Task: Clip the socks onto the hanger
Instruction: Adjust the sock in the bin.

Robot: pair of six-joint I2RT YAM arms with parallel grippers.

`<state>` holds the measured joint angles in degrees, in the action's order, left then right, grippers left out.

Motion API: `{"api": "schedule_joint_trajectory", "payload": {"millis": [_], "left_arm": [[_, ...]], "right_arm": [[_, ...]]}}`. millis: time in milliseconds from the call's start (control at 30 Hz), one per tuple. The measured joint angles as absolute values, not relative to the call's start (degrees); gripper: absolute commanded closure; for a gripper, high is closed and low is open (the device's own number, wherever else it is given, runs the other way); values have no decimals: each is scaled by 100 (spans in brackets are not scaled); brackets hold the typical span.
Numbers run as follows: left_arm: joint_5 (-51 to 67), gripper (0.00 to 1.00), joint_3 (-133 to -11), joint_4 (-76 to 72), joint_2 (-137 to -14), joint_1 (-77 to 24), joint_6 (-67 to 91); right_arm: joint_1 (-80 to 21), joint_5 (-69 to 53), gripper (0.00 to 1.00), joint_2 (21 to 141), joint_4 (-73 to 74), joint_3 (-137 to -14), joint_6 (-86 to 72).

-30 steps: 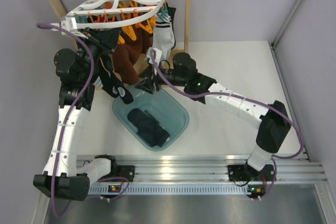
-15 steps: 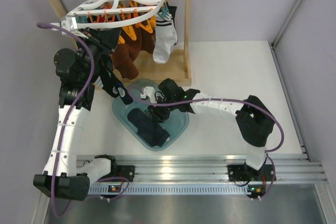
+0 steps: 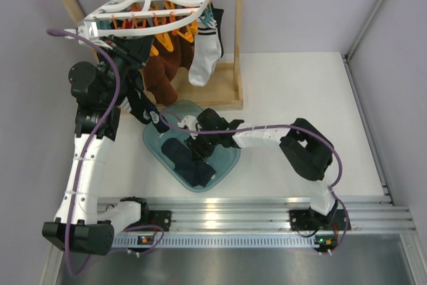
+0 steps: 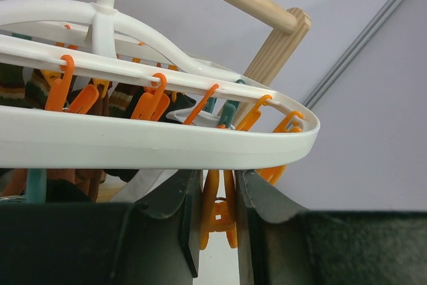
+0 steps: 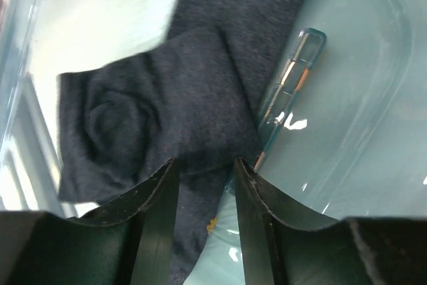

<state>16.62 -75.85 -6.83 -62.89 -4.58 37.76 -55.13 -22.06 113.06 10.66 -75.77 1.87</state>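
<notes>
Hanger (image 3: 150, 5): white, open lattice. Nearest clip (image 4: 217, 211): orange; remaining clips orange, a few teal. Socks (image 5: 153, 105) in bin: dark navy-grey, plain knit, no pattern visible. Bin (image 3: 225, 145): translucent teal. Hanging sock (image 3: 203, 58): white, dark stripes at cuff. Hanging pair (image 3: 160, 75): brown. Rack (image 3: 238, 5): pale wood. Table (image 3: 300, 91): white. Arms (image 3: 83, 165): white, black joints. Cable (image 3: 67, 33): purple.
</notes>
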Motion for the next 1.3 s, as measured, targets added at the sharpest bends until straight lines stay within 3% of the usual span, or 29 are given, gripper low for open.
{"api": "schedule_joint_trajectory", "payload": {"millis": [100, 133, 200, 1300], "left_arm": [[1662, 100, -7585, -679, -6287, -460, 3758], [1662, 100, -7585, -676, -6287, -460, 3756], [1662, 100, -7585, -668, -6287, -460, 3754], [1662, 100, -7585, -639, -6287, -460, 3732]], "right_arm": [[-5527, -2086, 76, 11393, 864, -7577, 126], [-5533, -2043, 90, 11406, 834, -7577, 119], [-5540, -1953, 100, 11417, 803, -7575, 104], [-4525, -1782, 100, 10313, 681, -7196, 215]]}}
